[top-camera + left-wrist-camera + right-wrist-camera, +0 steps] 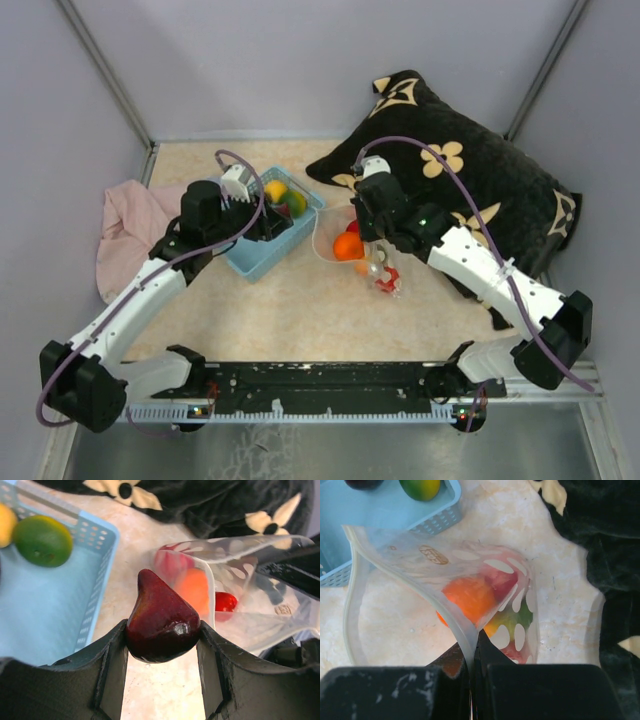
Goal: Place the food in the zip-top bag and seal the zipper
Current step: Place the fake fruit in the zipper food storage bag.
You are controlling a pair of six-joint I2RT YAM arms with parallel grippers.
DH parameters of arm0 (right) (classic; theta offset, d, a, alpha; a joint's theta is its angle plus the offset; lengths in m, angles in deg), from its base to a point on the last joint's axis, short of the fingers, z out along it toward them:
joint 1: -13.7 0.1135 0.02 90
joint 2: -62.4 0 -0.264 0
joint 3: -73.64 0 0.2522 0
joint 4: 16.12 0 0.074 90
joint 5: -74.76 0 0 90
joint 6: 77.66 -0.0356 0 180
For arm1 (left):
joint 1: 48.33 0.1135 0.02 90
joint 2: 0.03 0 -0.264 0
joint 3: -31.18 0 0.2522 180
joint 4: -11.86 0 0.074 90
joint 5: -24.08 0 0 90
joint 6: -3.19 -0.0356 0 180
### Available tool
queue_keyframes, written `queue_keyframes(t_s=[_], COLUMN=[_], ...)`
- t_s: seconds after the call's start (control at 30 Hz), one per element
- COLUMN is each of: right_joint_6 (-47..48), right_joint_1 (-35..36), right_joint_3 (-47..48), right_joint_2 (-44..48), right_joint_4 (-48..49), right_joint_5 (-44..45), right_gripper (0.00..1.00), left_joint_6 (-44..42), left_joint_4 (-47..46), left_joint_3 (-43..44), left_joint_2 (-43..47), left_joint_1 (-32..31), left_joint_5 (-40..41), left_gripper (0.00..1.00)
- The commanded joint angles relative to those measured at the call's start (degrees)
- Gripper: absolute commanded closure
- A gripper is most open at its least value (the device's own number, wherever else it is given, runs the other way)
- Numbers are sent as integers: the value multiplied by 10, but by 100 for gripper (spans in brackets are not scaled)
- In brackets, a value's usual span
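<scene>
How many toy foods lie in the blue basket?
3 visible: a yellow one near the far corner, a green one beside it and a dark one. The left gripper, holding a dark red piece, hangs over the basket, so more may be hidden.

We count one clear bag point(395, 550) with white dots. Inside it we can make out at least three toy foods: one orange toy point(470, 597), one red toy point(502, 582) and one green-and-yellow toy point(512, 616). We count one blue basket point(45, 610) with one yellow toy, one green toy and one dark toy in it. One dark red toy point(162, 622) is outside both. We also count two robot arms, a left arm point(130, 300) and a right arm point(490, 265), one black pillow point(480, 170) and one pink cloth point(125, 225).
</scene>
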Motion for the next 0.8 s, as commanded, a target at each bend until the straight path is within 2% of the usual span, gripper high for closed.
queue_keyframes(t_s=[0.0,0.33,0.77], right_joint_6=[34,34,22], right_joint_1=[-2,-2,-2], right_joint_3=[61,75,68], right_joint_2=[-8,-17,-15], right_joint_4=[-19,-21,-6], right_joint_5=[31,19,-5], right_gripper=[100,100,100], left_joint_6=[-22,-37,-82], left_joint_4=[-33,-87,-130], left_joint_3=[19,44,53], left_joint_2=[21,24,-6], left_joint_1=[-18,-100,-164], left_joint_5=[-73,-66,-36], left_gripper=[50,50,49])
